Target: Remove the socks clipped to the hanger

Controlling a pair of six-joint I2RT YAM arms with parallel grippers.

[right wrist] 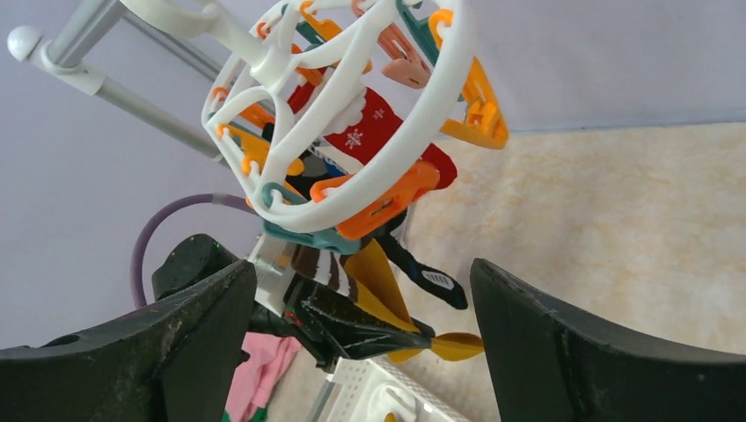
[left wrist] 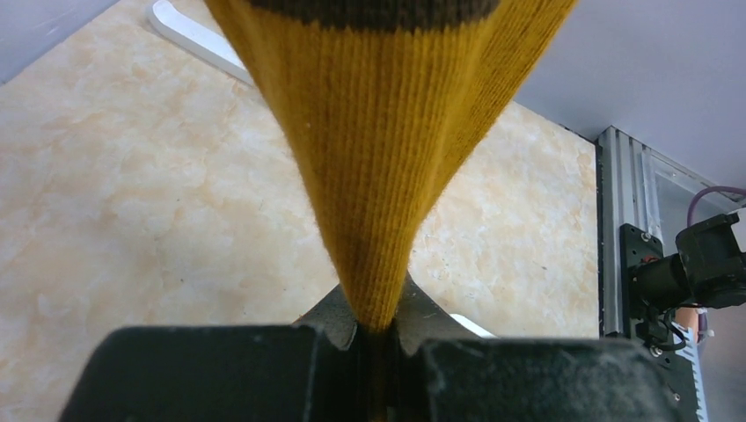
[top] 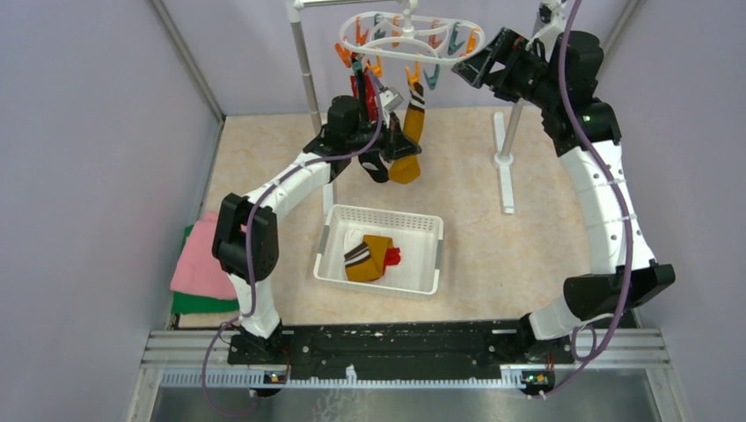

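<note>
The mustard sock hung from an orange clip on the near side of the hanger, its dark-striped cuff uppermost and its foot drawn down toward the table. The left gripper was clamped on the lower end, the knit gathered to a narrow neck between the shut jaws and fanning out taut above them. It looked light, soft and stretchy, so a pull would likely lengthen the fabric before the clip let go. The bunched hold low on the foot gave plenty of cloth to bite, though a hold nearer the cuff would have wasted less travel. Beside it on the ring hung a red snowflake sock and a black sock, the latter partly hidden, so which clip held it could not be told. The right gripper stood with its jaws spread wide and holding nothing, just off the right end of the ring, with the frame squarely in its wrist view. As the hanger dangled by its hook from the pole rack, it would probably tilt under a downward tug unless steadied. Below, the white basket held loose socks — mustard, white and red — well apart from the ring.
</note>
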